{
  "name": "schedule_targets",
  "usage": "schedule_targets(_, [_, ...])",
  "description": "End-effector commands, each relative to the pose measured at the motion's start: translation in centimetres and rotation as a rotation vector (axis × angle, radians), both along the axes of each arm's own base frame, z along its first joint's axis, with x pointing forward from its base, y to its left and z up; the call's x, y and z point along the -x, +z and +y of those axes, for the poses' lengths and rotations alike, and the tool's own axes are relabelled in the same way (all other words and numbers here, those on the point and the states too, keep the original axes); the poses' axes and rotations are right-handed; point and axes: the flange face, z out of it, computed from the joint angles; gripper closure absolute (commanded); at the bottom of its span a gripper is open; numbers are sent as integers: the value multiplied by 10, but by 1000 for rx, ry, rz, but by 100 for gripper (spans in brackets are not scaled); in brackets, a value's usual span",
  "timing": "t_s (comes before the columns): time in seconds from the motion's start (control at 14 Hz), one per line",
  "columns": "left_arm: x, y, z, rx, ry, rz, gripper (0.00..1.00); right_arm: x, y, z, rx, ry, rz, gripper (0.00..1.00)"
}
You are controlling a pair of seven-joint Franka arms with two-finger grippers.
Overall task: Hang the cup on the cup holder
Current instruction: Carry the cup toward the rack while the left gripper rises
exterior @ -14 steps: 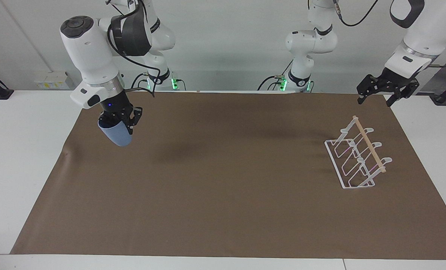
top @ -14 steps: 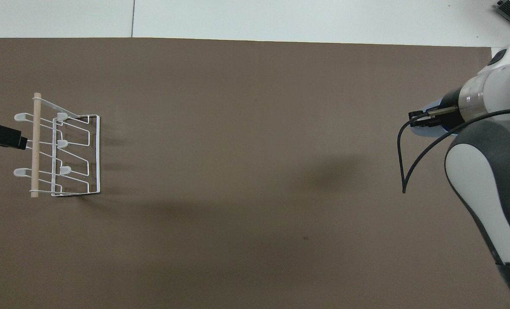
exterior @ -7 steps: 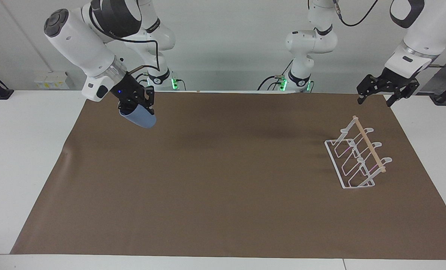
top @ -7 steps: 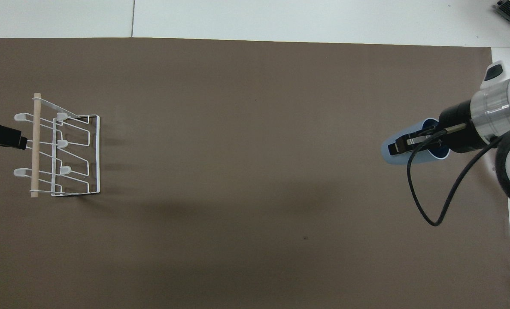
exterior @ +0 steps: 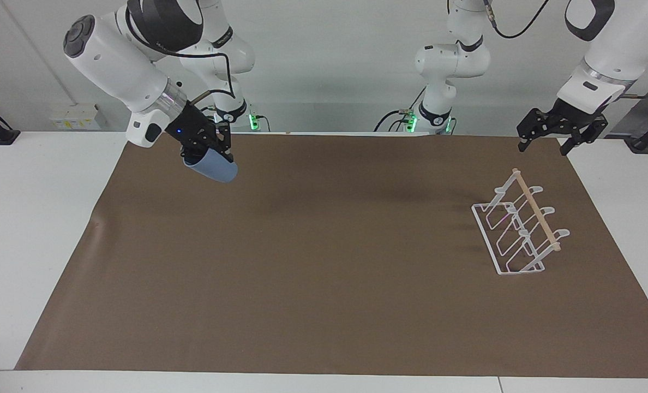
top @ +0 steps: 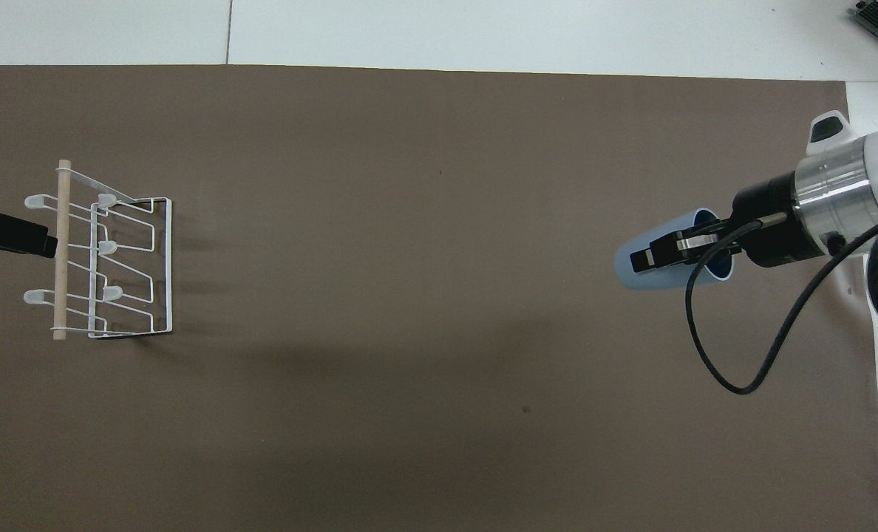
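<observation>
Cup lifted and tilted partway, rack not yet reached.

My right gripper [exterior: 210, 154] pinches the cup [exterior: 215, 168] by its rim, one finger inside the mouth and one along the outer wall. Over the last second I raised it, swung it from hanging mouth-up to slanting partway, base still below the mouth, and carried it a little way over the brown mat [exterior: 313, 305] toward the middle; the closed base now leads and the open mouth faces back at my wrist. I judge that tilt wrong for slipping the mouth over a slanted prong, so more turning is needed. The cup holder [exterior: 520, 226] stands empty at the left arm's end of the table, well apart from my cup. My left gripper [exterior: 545, 143] waits above the mat's edge near the rack, fingers spread, holding nothing.
</observation>
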Motion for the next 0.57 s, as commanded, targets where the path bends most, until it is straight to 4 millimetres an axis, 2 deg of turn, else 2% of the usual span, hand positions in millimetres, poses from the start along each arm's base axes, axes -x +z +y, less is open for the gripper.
schedule_targets(0.0, [7,-1,-4,49,-113,-1,0,11,5,42,-50,-115,54,100])
schedule_targets(0.29, [6,-1,-11,89,-326,-24,0,19,6,115,-132,-271,182,100])
schedule_targets(0.5, [7,0,-32,117,-578,-52,0,24,-2,157,-192,-326,256,100])
